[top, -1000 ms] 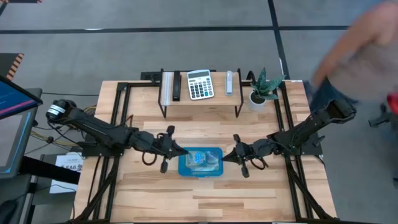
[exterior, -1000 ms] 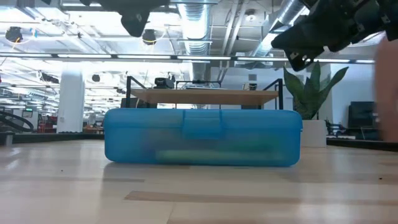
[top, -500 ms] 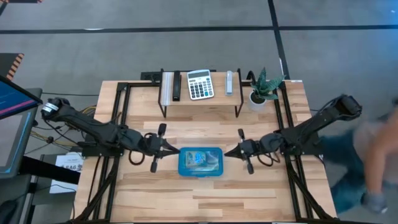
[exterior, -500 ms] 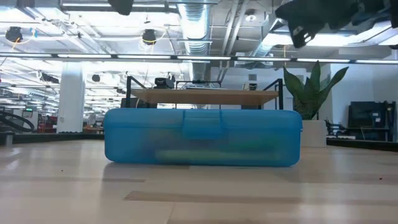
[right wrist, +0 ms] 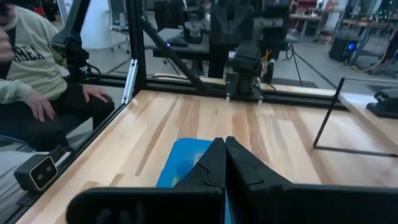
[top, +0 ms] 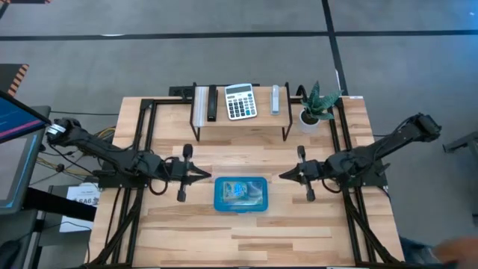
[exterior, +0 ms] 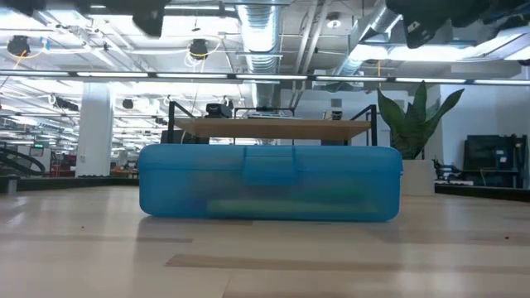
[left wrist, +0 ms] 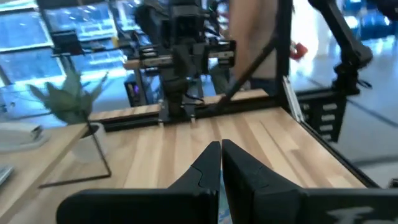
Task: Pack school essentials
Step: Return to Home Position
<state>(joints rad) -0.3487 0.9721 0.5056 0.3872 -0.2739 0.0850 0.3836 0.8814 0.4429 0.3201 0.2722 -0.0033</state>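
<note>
Wooden table (top: 246, 232) under the overhead camera looks more open at its middle than a second ago, because both arms have drawn back outward. On the left, the left gripper (top: 207, 175) has pulled away from the blue case (top: 240, 208) and now hangs left of it, apart, with a clear strip of bare wood between. Its wrist camera shows the two dark fingers pressed together on nothing. At centre the case sits where it was, lid down and flat (the level camera shows one unbroken blue wall with the clasp at the front). The school essentials (top: 237, 192) lie inside it, only pale shapes through the translucent top. To the right, the right gripper (top: 283, 176) has likewise backed off and pinches nothing, fingers closed tip to tip. On the far shelf the calculator (top: 240, 101) is untouched — rightly left out. By my judgement the packing itself is done, and only the retreat to rest remains.
</note>
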